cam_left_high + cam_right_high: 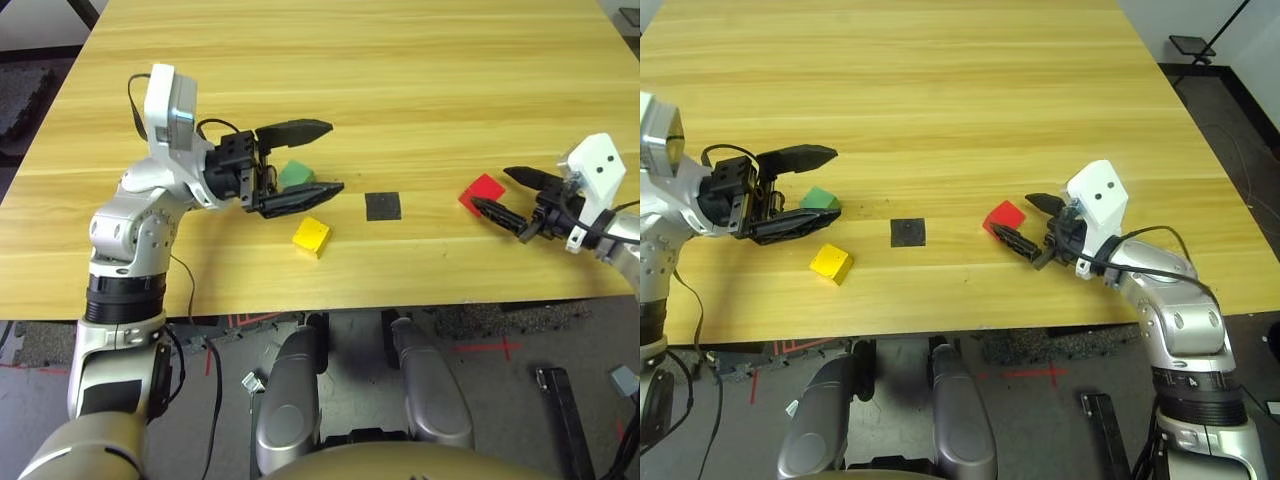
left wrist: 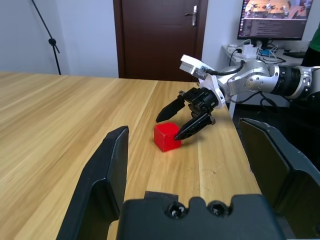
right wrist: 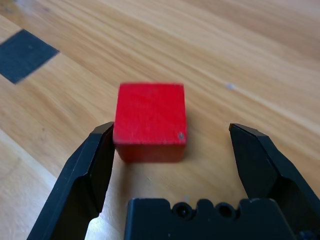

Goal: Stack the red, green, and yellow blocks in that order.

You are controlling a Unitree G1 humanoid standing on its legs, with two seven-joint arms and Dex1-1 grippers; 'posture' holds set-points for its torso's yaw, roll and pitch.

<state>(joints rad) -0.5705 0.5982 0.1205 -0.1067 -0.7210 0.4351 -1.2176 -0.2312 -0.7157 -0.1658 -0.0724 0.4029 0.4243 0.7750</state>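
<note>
Opening stage of a three-block stack, seen from the robot's head and from both wrists. The red block rests flat on the wooden worktop, just to the right of a flat black square patch. The right tool is released, its two black fingers spread wide on either side of the red block; the right wrist view shows one finger at or almost at the block's side and the other finger well clear, so nothing is gripped yet. The low, nearly level approach suits a side grasp across two opposite faces. As red is named first, it is probably meant as the base, and the patch may mark the stacking spot, though that is a judgement.

The green block lies on the worktop on the robot's left, partly hidden from view by the spread fingers of the left tool, which is also released and holds nothing; it is well above the block, not touching it. The yellow block sits slightly askew just nearer the robot, apart from both tools. No block is yet stacked; all three rest singly on the worktop
</note>
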